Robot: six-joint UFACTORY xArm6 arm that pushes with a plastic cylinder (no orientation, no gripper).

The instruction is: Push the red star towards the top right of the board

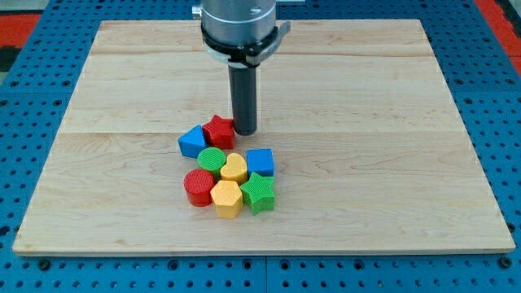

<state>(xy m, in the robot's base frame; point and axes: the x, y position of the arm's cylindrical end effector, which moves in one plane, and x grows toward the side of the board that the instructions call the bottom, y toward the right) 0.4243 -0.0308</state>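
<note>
The red star [218, 130] lies near the middle of the wooden board [366, 122], touching a blue triangle-like block [193, 141] on its left. My tip [245, 130] stands on the board right beside the star's right edge, touching it or nearly so. The rod rises straight up to the arm's metal flange [242, 24] at the view's top.
Just below the star sits a tight cluster: a green round block [212, 159], a yellow heart [234, 168], a blue cube [260, 161], a red cylinder [198, 187], a yellow hexagon [227, 198] and a green star [259, 192].
</note>
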